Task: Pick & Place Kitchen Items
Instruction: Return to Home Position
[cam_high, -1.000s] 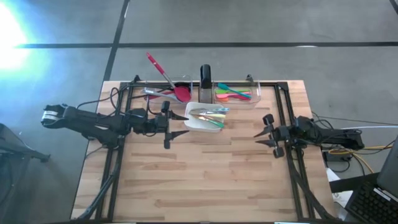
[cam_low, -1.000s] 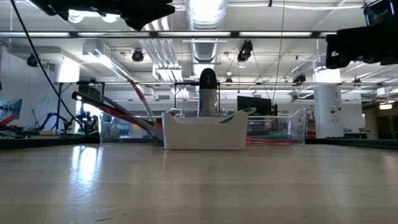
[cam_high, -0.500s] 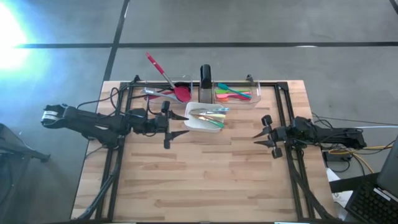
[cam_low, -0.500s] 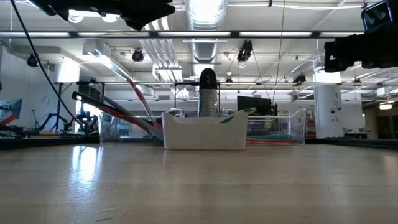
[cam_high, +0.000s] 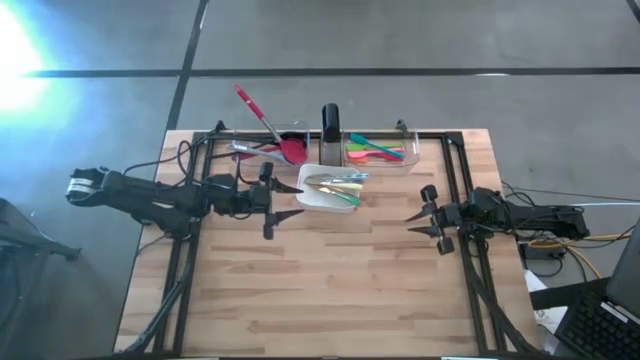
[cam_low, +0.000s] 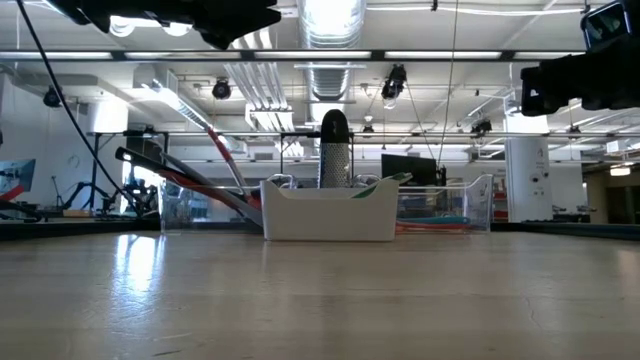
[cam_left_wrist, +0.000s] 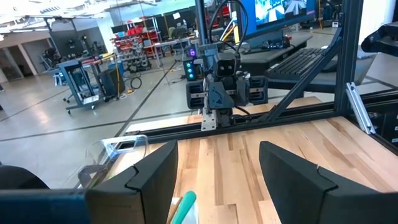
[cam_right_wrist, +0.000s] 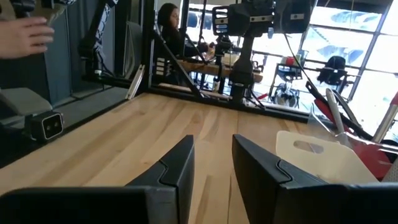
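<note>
Small cutlery (cam_high: 336, 184) lies in the white square dish (cam_high: 312, 200) at the table's far middle. Red spatulas and black spoons (cam_high: 270, 135) stick out of the left clear bin (cam_high: 262, 150), leaning on its rim. Coloured silicone spoons (cam_high: 375, 150) lie in the right clear bin (cam_high: 400, 158). My left gripper (cam_high: 285, 201) is open and empty just left of the dish; a green utensil tip (cam_left_wrist: 184, 208) shows between its fingers. My right gripper (cam_high: 420, 213) is open and empty, right of the dish, which shows in its wrist view (cam_right_wrist: 323, 158).
A black-topped upright object (cam_high: 330, 122) stands between the two bins at the far edge. A black frame (cam_high: 455, 170) runs around the table. The wooden tabletop (cam_high: 330, 290) nearer than the grippers is bare. A person (cam_right_wrist: 169, 25) and a hand (cam_right_wrist: 25, 34) show beyond the table.
My right gripper has edged a little lower, still open. Nothing else has moved.
</note>
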